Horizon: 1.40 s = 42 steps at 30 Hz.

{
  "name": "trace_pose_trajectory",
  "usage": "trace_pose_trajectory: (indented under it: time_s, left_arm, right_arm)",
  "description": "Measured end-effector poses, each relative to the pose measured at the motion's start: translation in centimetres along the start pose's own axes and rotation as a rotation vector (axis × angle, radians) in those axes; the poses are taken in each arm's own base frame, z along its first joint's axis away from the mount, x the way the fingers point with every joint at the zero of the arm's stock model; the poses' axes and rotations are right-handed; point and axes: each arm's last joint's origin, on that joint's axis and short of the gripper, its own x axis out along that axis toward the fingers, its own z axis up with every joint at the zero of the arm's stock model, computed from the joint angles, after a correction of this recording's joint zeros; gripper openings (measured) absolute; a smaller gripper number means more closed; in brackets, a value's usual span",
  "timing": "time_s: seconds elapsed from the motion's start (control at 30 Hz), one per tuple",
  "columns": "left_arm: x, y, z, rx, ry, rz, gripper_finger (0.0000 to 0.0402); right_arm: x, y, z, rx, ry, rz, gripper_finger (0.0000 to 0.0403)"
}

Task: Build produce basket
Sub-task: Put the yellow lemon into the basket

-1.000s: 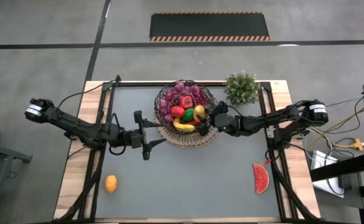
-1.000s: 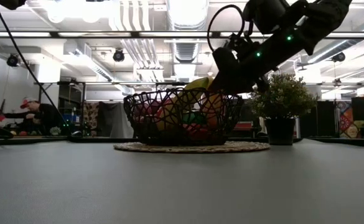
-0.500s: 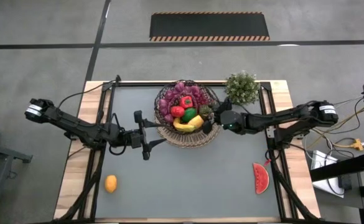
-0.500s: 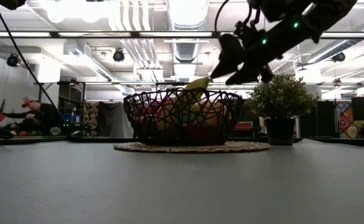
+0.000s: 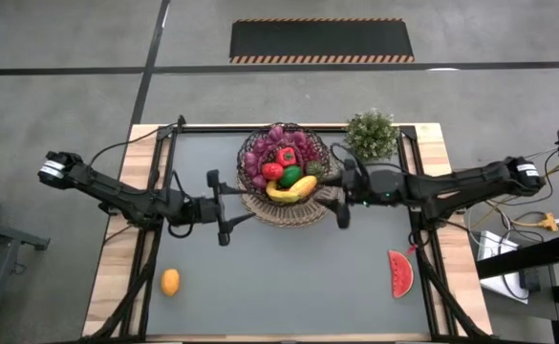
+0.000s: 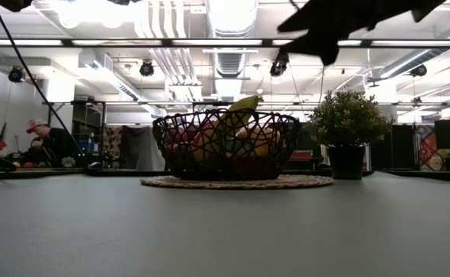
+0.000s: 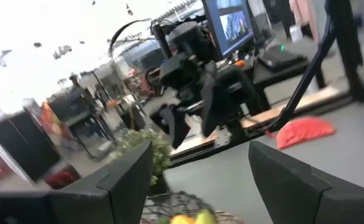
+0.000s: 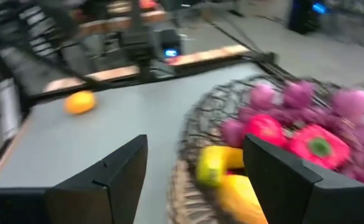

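Note:
The dark wire basket (image 5: 323,168) stands on its round tan mat (image 5: 303,214) at the table's far middle. It holds purple grapes (image 5: 277,139), red peppers (image 5: 283,158), a green lime (image 5: 288,176) and a yellow banana (image 5: 293,188), whose tip sticks up above the rim (image 6: 245,102). My right gripper (image 5: 336,191) is open and empty, just right of the basket and high above the table (image 6: 321,35). My left gripper (image 5: 235,205) is open and empty, just left of the basket. An orange piece (image 5: 170,282) and a watermelon slice (image 5: 400,273) lie on the table.
A bushy potted plant (image 5: 371,134) stands at the far right, close behind my right arm. The orange piece lies near the front left, the watermelon slice near the front right. A person (image 6: 44,142) sits in the room behind the table's far side.
My right gripper has risen from the basket's right rim. The yellow fruit it was over has settled in the basket beside the banana, whose tip is above the rim. My left arm has kept still.

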Motion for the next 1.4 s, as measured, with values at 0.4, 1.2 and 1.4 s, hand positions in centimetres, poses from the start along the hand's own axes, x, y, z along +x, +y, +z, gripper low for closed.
trace_pose_trajectory:
  time_s: [0.4,1.2,1.4]
  left_arm:
    - [1.1,-3.6,-1.9,-0.776,0.261,-0.054,0.0247]
    - [-3.8,-12.1,-2.4,-1.044,2.150,0.471,0.0247]
    - [-4.9,-12.8,-2.9,-1.078,2.150,0.580,0.0248]
  right_arm:
    - [-1.5,3.7,-0.8,-0.226,0.009,0.188,0.0231]
    - [-1.4,3.4,-2.1,-0.344,0.082,0.181,0.0231]
    - [-1.4,3.4,-2.4,-0.346,0.090,0.180,0.0231]
